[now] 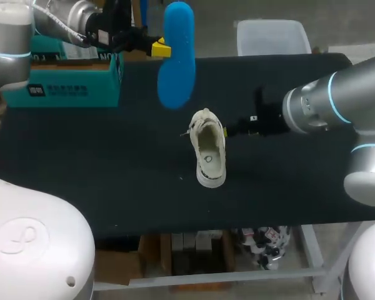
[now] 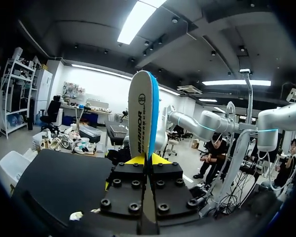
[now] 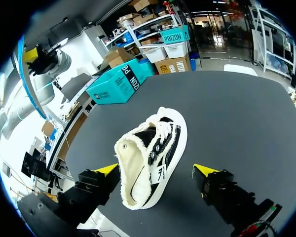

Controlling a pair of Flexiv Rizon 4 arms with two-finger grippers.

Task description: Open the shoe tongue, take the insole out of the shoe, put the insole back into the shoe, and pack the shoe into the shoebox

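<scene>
Our left arm, entering from 10 o'clock in the head view, holds the blue insole (image 1: pixel 177 56) raised above the black tabletop (image 1: pixel 100 162). The left tool (image 2: pixel 147 159) is pinching the insole partway along its length. Seen from the left wrist, the insole stands upright between the two yellow tips, its white face and blue edge rising straight ahead of the fingers.

The shoe (image 1: pixel 209 150), white with black panels and white laces, rests near the middle of the tabletop with its opening showing pale lining. The insole hangs at about 11 o'clock from the shoe, well above it.

Our right arm comes in from 3 o'clock, and the right tool (image 3: pixel 157 170) sits at about 2 o'clock from the shoe. From the right wrist its fingers are spread wide. The shoe's open end lies between them, and the laced end points away from the tool. One yellow tip is just beside the rim of the opening, and the other is apart from the shoe's side. Neither finger visibly grips the shoe.

The teal shoebox (image 1: pixel 62 75) stands at the tabletop's far edge, at 10 o'clock from the shoe and well apart from it, beneath our left arm.
</scene>
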